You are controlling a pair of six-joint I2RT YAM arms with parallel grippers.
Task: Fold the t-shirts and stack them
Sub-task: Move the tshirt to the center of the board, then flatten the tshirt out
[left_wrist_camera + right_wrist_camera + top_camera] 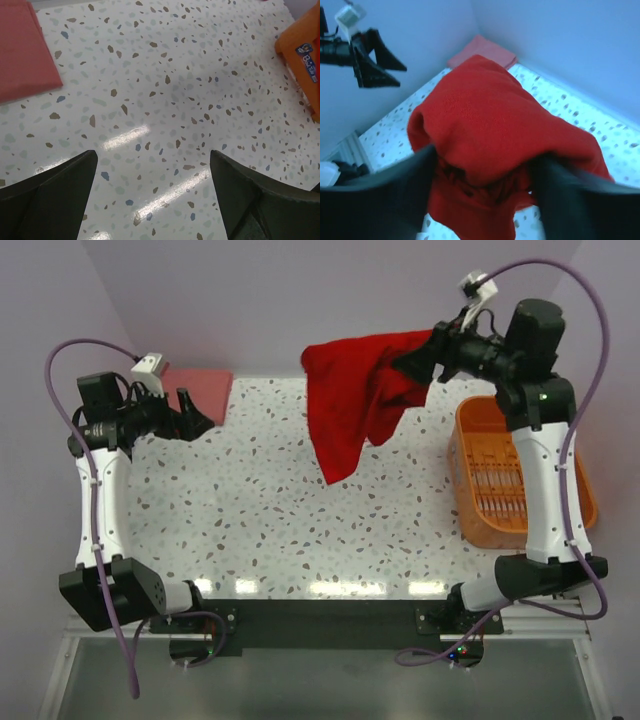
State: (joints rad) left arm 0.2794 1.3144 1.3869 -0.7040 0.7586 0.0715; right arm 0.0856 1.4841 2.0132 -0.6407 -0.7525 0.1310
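Red t-shirt (352,400): hanging bunched above the table's (300,530) far edge, right of centre.
Right gripper (418,358): opening on a wad of it.
Pink t-shirt (203,390): folded, far-left corner.
Left gripper (155,195): spread wide, empty.
Risk: may slip free of so bulky a hold.
Views: cloth in the jaws seen from right wrist and above; full drape only from above.

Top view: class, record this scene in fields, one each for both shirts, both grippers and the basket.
red shirt: unfolded and bunched, hanging from the right gripper over the far side of the table
pink shirt: folded flat, far left corner of the table
left gripper: open, empty, near the pink shirt, not touching it
right gripper: raised, opening on the red shirt
basket: orange, at the table's right side, partly under the right arm
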